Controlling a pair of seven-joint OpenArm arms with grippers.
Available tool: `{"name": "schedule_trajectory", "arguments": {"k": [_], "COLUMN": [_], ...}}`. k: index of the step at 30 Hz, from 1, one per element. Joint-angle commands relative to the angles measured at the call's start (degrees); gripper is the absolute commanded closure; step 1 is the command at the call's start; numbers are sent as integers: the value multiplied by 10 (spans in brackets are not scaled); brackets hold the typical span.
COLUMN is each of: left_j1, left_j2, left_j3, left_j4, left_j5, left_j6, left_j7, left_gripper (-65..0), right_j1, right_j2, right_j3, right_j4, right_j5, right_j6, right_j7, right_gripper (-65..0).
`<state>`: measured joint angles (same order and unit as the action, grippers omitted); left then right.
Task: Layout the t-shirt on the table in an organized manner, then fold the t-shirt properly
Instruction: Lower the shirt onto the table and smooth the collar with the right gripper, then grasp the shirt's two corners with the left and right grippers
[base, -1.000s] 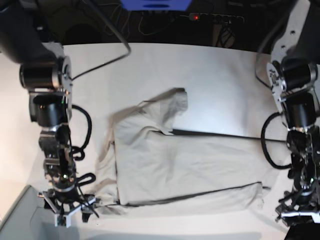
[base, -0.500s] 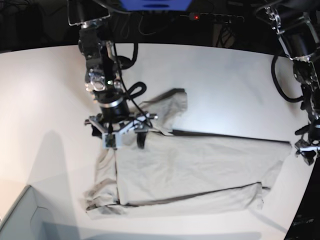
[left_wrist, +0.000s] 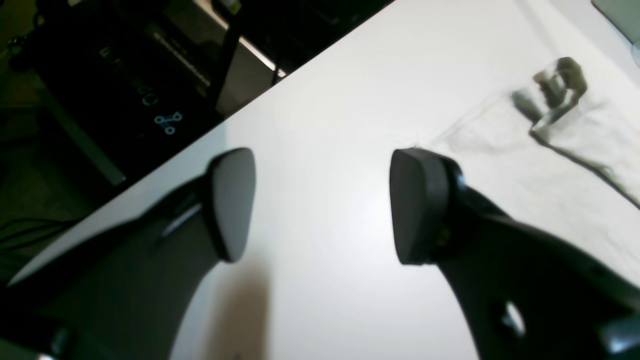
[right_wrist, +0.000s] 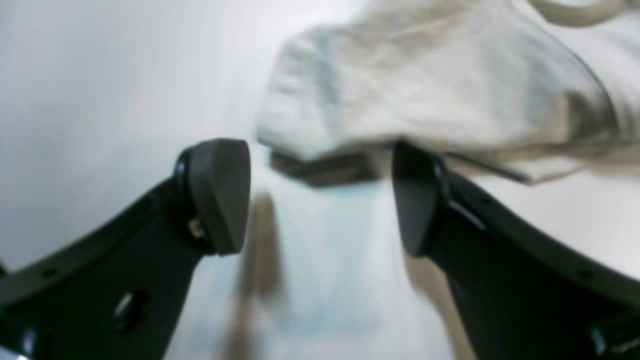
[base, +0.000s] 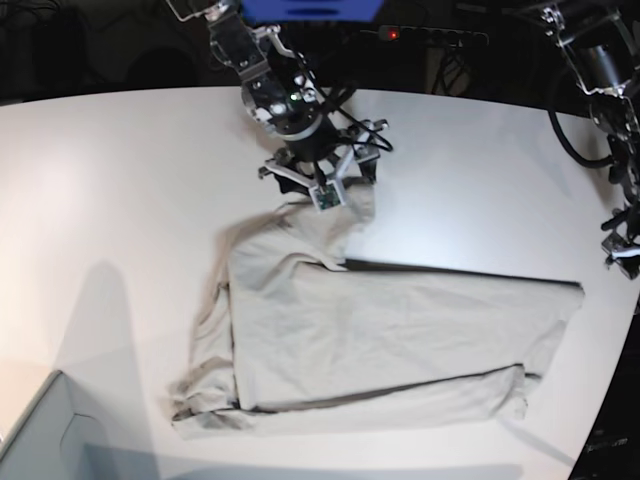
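Currently logged: the t-shirt (base: 390, 340), partly spread, lies centre and lower centre on the table (base: 120, 190). My right gripper (base: 320, 185), jaws spread and empty, hovers over the sleeve (base: 335, 215) at upper centre; my left gripper (base: 622, 245), also parted, holds nothing at the right edge. Laying-out stage, I judge; next I must lower and pinch that sleeve.

Pale grey box corner (base: 45, 435) at lower left of the base view, open side up. Blue object (base: 312, 9) at top centre, cut by the frame edge. Dark power strip (base: 425, 36) with a small red light just to its right. Tangled dark cables (base: 455, 65) below it. Dark equipment (left_wrist: 125, 85) with pale markings, blurred, in the left wrist view.
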<state>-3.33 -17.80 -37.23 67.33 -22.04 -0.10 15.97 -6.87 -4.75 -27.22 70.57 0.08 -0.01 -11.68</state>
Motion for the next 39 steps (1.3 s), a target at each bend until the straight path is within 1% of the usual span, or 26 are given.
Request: {"name": "schedule_trajectory", "arguments": {"k": [1, 10, 12, 14, 16, 18, 19, 23, 25, 27, 31, 34, 39], "left_j1": [3, 14, 19, 20, 25, 29, 29, 29, 30, 31, 31, 32, 44], "left_j2": [-11, -11, -11, -11, -11, -11, -11, -11, -11, -11, -7, -5, 11], "left_j3": [-2, -2, -2, -2, -10, -27, -33, -38, -38, -38, -38, -38, -38], "left_j4": [10, 10, 12, 13, 12, 14, 14, 15, 15, 15, 15, 16, 16], "left_j5": [0, 0, 0, 0, 0, 0, 0, 0, 0, 0, 0, 0, 0], "left_j6": [-2, -2, -2, -2, -2, -2, -2, -2, -2, -2, -2, -2, -2], "left_j7": [-13, -14, -15, -15, -15, -15, -15, -14, -14, -14, -13, -13, -12], "left_gripper": [-405, -406, -406, -406, -406, -406, -406, -406, -406, -406, -407, -407, -407], "right_j1": [7, 62, 76, 86, 87, 85, 83, 67, 37, -5, -80, -137, -188], "right_j2": [-6, -6, -6, -4, -3, -4, -5, -6, -2, 15, 40, 56, 57], "right_j3": [-2, -1, -1, -1, 0, 23, 45, 99, 124, 146, 173, 216, 303], "right_j4": [2, -73, -97, -108, -108, -108, -108, -93, -38, 38, 165, 243, 332], "right_j5": [1, 2, 2, 2, 2, 2, 2, 2, 2, 2, 2, 2, 2], "right_j6": [0, 0, 1, 2, 2, 1, 1, 1, 1, 1, 1, 1, 3], "right_j7": [18, 17, 17, 17, 16, 16, 16, 18, 18, 18, 16, 19, 20], "right_gripper": [-444, -442, -415, -335, -198, -35, 0, 0, 0, 0, 0, 0, 0]}}
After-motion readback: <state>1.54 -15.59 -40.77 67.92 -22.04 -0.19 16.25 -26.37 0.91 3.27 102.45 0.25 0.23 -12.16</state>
